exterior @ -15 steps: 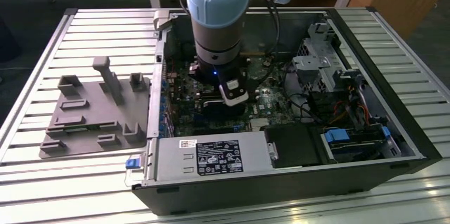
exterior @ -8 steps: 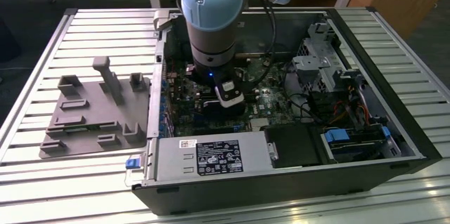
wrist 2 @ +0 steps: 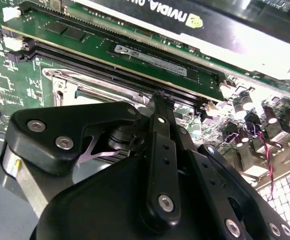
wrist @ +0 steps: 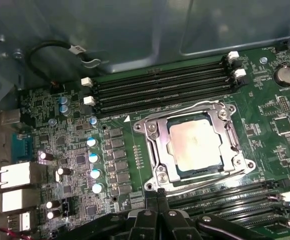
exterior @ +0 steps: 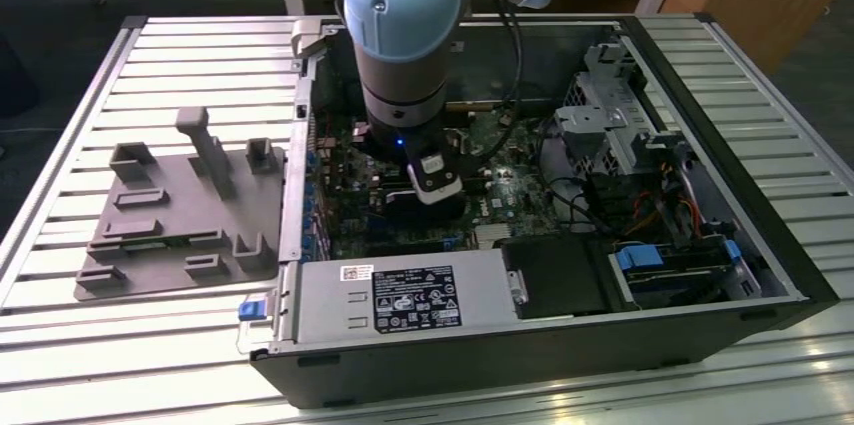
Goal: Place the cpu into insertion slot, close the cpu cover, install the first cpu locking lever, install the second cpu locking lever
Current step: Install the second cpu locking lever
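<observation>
The cpu (wrist: 194, 144) sits in its slot under the shut cover (wrist: 152, 131), at twelve o'clock from the closed, empty gripper (wrist: 158, 192).

Pale cpu (wrist: 194, 145) seated in insertion slot (wrist: 171, 168), cpu cover (wrist: 153, 131) closed

One robot arm (exterior: 400, 35) reaches into one open computer case (exterior: 534, 325) on the slatted table (exterior: 80, 95). One grey fixture tray (exterior: 174, 215) lies at the exterior view's left. In the first wrist view, one cpu (wrist: 195, 144) sits under one cpu cover (wrist: 150, 131), four white memory-slot clips (wrist: 87, 81) show beside the far slots, and one coin battery (wrist: 285, 75).
</observation>
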Robot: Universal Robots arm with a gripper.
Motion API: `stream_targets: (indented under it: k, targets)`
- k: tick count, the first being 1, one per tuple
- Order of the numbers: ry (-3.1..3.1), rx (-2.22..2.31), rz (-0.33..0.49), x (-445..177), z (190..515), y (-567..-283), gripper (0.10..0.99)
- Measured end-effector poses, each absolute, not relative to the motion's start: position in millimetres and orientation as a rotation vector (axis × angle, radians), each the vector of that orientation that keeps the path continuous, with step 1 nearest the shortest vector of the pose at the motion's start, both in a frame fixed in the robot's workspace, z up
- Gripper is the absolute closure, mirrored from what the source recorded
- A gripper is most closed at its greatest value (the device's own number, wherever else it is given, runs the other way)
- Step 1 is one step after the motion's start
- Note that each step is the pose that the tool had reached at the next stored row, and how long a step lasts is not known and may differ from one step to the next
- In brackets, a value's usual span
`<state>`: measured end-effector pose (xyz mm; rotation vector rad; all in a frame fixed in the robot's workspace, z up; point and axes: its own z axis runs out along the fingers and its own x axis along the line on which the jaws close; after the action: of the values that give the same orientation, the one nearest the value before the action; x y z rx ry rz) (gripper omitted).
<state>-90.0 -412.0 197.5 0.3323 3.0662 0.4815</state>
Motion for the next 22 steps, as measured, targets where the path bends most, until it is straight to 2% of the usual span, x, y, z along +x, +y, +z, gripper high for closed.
stream_targets:
  k: [22]
  targets:
    - [3.066,0.333,0.487,-90.0,190.6,-403.8,0.984]
